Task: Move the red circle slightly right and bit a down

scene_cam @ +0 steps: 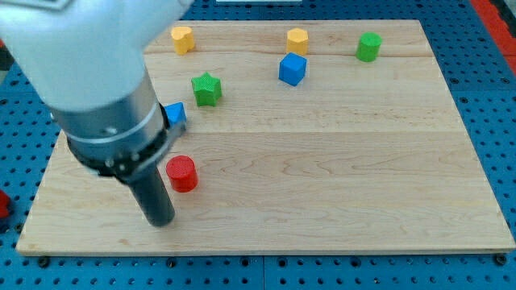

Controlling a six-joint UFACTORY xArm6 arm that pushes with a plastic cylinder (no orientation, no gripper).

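Note:
The red circle (182, 173) is a short red cylinder on the wooden board (322, 161) at the lower left. My tip (160, 220) is the lower end of the dark rod, resting on the board just below and to the left of the red circle, very close to it. I cannot tell whether the rod touches the circle. The arm's large grey body fills the view's upper left and hides the board behind it.
A blue block (175, 113), partly hidden by the arm, sits above the red circle. A green star (206, 89) is up and right of it. A yellow block (183, 39), a second yellow block (297, 40), a blue cube (293, 69) and a green block (369, 47) lie near the top edge.

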